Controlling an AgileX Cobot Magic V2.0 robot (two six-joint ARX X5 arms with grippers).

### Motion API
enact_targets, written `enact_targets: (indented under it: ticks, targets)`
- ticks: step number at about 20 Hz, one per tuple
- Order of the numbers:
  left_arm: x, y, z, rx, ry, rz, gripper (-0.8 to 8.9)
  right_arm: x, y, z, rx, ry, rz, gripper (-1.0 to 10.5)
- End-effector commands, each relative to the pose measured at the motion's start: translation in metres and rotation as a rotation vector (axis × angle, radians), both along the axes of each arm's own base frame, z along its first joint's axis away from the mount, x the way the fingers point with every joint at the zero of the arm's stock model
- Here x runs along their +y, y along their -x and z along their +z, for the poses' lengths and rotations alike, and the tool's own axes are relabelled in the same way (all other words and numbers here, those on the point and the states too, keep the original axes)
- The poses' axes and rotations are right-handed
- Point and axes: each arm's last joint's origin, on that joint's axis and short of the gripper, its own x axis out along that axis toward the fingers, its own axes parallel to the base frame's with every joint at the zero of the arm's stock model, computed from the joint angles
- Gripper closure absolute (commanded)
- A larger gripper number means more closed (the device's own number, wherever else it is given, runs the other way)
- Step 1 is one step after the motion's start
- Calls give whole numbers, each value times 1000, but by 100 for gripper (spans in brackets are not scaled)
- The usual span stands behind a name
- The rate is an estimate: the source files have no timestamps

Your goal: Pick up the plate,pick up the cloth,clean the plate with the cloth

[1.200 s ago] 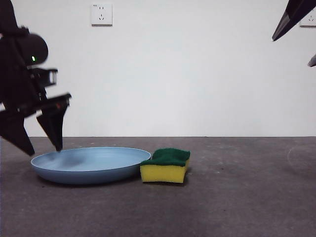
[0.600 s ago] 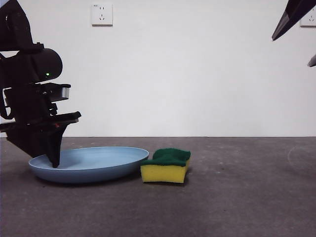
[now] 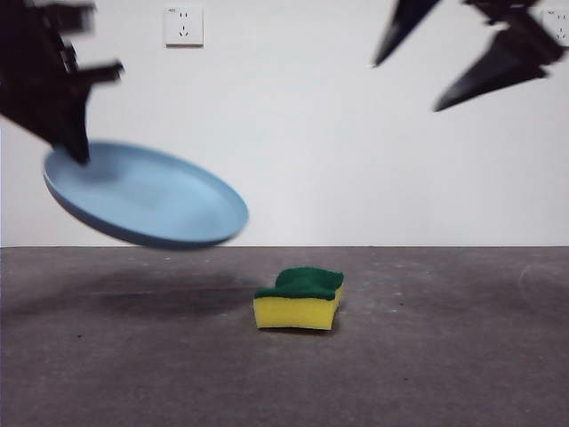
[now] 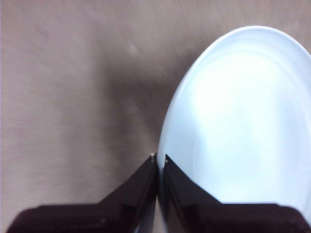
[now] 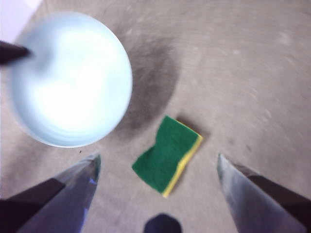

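The light-blue plate (image 3: 147,197) hangs tilted in the air at the left, well above the table. My left gripper (image 3: 76,151) is shut on its rim. In the left wrist view the jaws pinch the plate's (image 4: 243,126) edge, with the left gripper (image 4: 159,159) at the rim. The cloth, a yellow sponge with a green top (image 3: 300,298), lies on the table. My right gripper (image 3: 411,80) is open, high at the upper right. In the right wrist view the right gripper (image 5: 158,162) is above the sponge (image 5: 167,154), with the plate (image 5: 73,80) beyond.
A grey table (image 3: 427,356) runs across the front view, with a white wall and a wall socket (image 3: 183,26) behind. The plate casts a dark shadow on the table under it (image 3: 151,298).
My left gripper has closed on the plate's rim and lifted it off the table, tilted. My right gripper has come leftward into view, open. The sponge has not moved.
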Motion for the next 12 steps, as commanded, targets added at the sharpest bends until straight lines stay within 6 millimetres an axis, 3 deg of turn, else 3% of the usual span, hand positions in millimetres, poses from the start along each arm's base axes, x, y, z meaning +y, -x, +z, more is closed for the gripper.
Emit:
enact_targets:
  ticks: [1, 6, 9, 12]
  targets:
    - [4, 16, 12, -23, -31, 26, 821, 30, -14, -6, 34, 68, 16, 583]
    - [9, 36, 25, -23, -60, 22, 821, 91, -40, -43, 101, 232, 36, 584]
    - [9, 38, 24, -1, -65, 20, 821, 111, -49, -73, 176, 278, 33, 609]
    - [9, 38, 24, -3, -66, 17, 821, 118, -58, -103, 224, 352, -12, 609]
